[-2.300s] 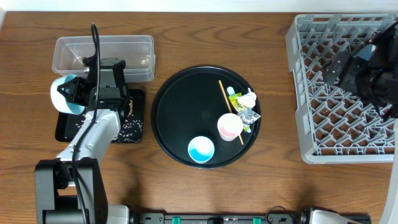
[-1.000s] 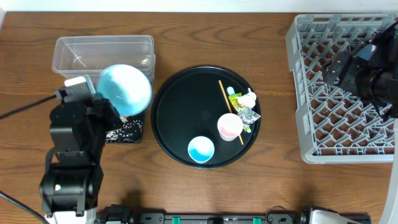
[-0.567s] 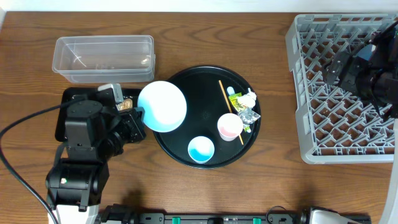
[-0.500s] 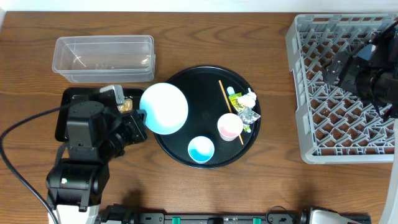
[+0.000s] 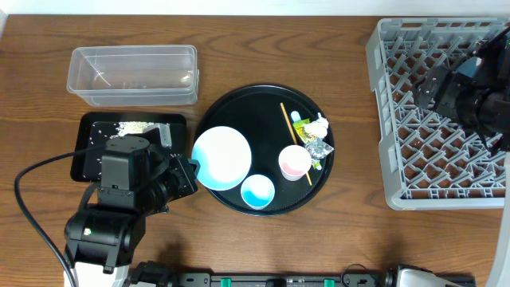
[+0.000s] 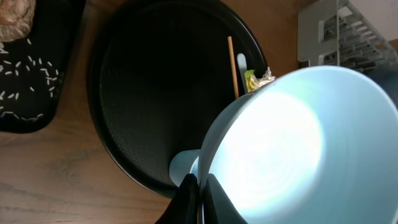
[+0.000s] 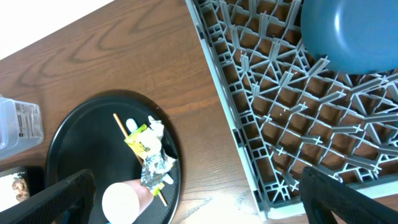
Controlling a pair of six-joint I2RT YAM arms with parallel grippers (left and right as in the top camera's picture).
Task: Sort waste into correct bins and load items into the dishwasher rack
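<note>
Only your right wrist view shows the racked blue plate [image 7: 351, 31]; right gripper [image 7: 198, 180] gapes, left gripper [image 6: 198, 186] clamps white bowl [image 6: 286, 155].

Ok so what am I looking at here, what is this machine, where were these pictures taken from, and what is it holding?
These are two robot arms at a wooden table. One picture looks straight down from above; the other two come from a camera on each wrist. The left claw pinches the rim of a white bowl over a round black tray, which carries a pink cup, a small blue bowl, a stick and crumpled wrappers. The right claw is open and empty over the grey rack, which has a dark blue plate in it. At the left stand a clear tub and a flat black tray with rice.
</note>
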